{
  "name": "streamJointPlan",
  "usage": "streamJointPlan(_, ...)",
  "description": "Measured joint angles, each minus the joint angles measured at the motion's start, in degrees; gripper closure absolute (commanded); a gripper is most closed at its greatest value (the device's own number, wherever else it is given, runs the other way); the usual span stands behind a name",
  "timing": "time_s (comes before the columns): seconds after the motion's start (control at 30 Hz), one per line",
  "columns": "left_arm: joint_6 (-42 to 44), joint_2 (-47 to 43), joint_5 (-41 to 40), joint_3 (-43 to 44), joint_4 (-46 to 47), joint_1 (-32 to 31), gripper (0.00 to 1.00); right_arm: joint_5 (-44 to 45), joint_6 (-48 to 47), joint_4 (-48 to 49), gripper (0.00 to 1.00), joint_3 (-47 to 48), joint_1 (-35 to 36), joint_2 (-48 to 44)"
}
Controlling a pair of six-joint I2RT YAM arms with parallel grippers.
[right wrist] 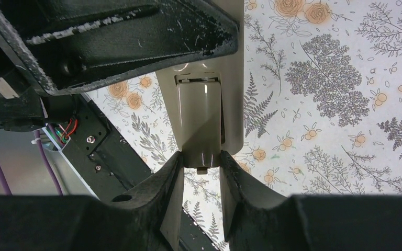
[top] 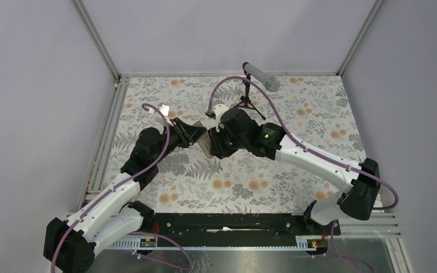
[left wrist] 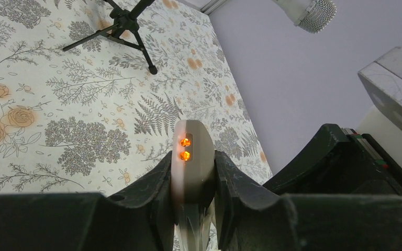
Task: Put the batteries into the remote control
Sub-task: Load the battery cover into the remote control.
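Holding the remote control (top: 203, 143) clear of the tabletop (top: 250, 182), between both arms. Left end effector (left wrist: 192, 168) pinches its lamp end. Right end effector (right wrist: 201, 157) pinches the battery cover (right wrist: 199, 120) on the beige back. Batteries unseen, so cannot tell if loaded. Judgement: cover step in hand, near the finish.
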Motion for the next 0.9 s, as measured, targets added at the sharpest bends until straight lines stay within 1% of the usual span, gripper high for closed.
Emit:
streamJointPlan(0.27, -0.44, 0.52, 0.15, 0.02, -0.28, -0.02, 1.0, 0.48, -0.07, -0.74, 0.74, 0.46, 0.07, 0.0)
streamJointPlan(0.5, -1.7, 1.79, 0.17, 0.92, -2.78, -0.07, 1.0, 0.52, -0.22, -1.03, 0.74, 0.68, 0.07, 0.26)
streamJointPlan(0.9, -1.7, 1.95, 0.2, 1.38, -2.75, -0.07, 1.0, 0.87, -0.24, -2.67, 0.74, 2.05, 0.07, 2.43)
